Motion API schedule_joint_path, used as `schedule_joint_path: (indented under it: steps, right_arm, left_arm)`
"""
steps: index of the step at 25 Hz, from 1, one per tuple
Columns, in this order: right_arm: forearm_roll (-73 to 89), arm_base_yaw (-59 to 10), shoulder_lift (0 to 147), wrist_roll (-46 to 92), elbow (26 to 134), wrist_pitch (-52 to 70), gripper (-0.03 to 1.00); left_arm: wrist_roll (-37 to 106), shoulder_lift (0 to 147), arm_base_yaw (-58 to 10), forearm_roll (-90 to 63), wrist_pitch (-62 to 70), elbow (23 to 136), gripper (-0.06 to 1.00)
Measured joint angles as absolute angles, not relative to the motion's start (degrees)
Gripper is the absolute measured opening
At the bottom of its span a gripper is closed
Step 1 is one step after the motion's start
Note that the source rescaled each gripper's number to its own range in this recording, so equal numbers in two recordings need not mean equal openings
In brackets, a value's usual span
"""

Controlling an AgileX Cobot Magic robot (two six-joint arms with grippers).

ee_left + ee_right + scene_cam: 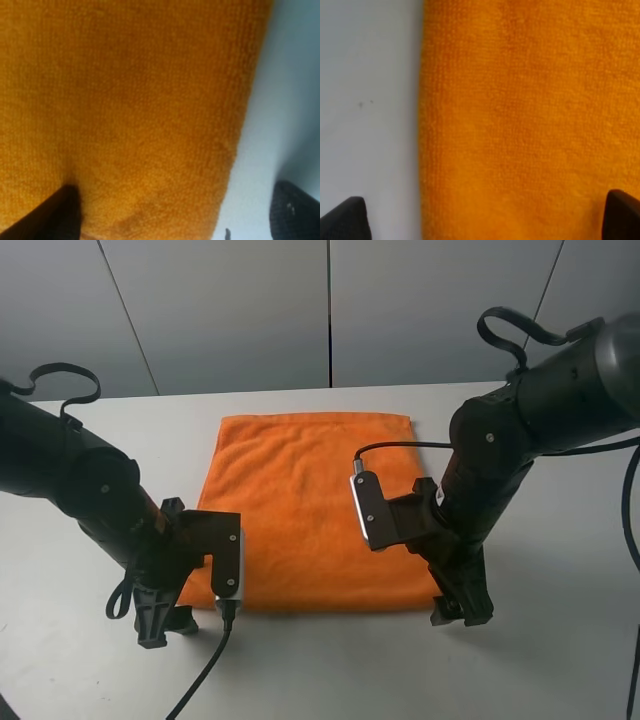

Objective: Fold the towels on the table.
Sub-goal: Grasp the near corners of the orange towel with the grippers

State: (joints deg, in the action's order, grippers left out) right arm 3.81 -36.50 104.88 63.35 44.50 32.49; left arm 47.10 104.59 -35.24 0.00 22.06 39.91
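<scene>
The orange towel (305, 510) lies flat and spread out on the white table (560, 660). My left gripper (160, 625) is down at the towel's near left corner. In the left wrist view it (175, 220) is open, with one finger (55, 217) over the towel (130, 100) and the other (297, 212) over bare table (285, 75). My right gripper (462, 608) is down at the near right corner. In the right wrist view it (482, 220) is open, straddling the towel's edge (530, 110), with one finger (345, 220) over the table (370, 75). Neither gripper holds anything.
A grey panelled wall (330, 310) stands behind the table's far edge. Black cables (200, 675) hang from both arms near the table. White tabletop extends on all sides of the towel.
</scene>
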Motion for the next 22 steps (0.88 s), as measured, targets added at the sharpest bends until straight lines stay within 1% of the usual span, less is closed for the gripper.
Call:
schedule_joint_path:
  steps: [22]
  right_arm:
    - [1.88, -36.5, 107.92, 62.5, 44.5, 31.02, 1.0]
  left_arm:
    - [46.66, 105.15, -35.24, 0.43, 20.89, 39.91, 0.98]
